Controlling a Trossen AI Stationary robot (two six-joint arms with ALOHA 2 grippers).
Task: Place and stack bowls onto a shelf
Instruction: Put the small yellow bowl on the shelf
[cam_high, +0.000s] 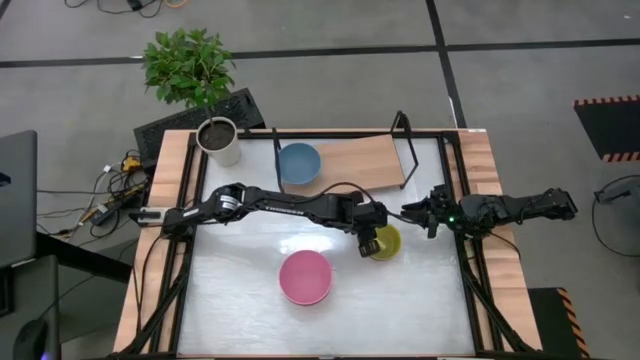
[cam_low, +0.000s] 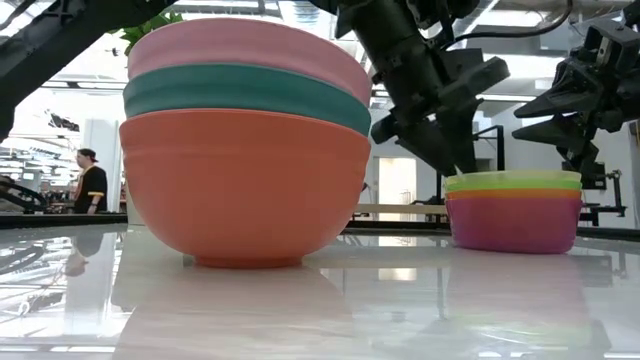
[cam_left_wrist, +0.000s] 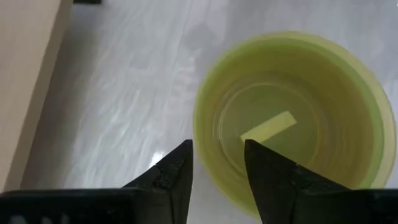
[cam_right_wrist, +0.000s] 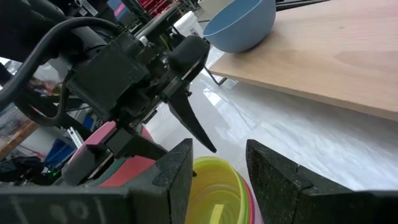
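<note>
Orange bowl (cam_low: 245, 185) stack nearest; my left gripper (cam_high: 368, 245) (fingers apart) straddles yellow bowl (cam_left_wrist: 292, 118) rim; right gripper (cam_high: 432, 212) part open.

My left arm stretches across the table's middle, its gripper (cam_high: 369, 243) pointing down with fingers (cam_left_wrist: 168, 180) parted. My right arm reaches in from the right edge, its gripper (cam_high: 420, 213) held sideways and part open, just beside the left one.

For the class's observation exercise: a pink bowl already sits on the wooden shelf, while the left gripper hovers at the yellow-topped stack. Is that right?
Not quite. The bowl on the shelf is blue, not pink, as the high view shows. The rest holds: the left gripper is at the rim of the yellow-topped stack.
</note>
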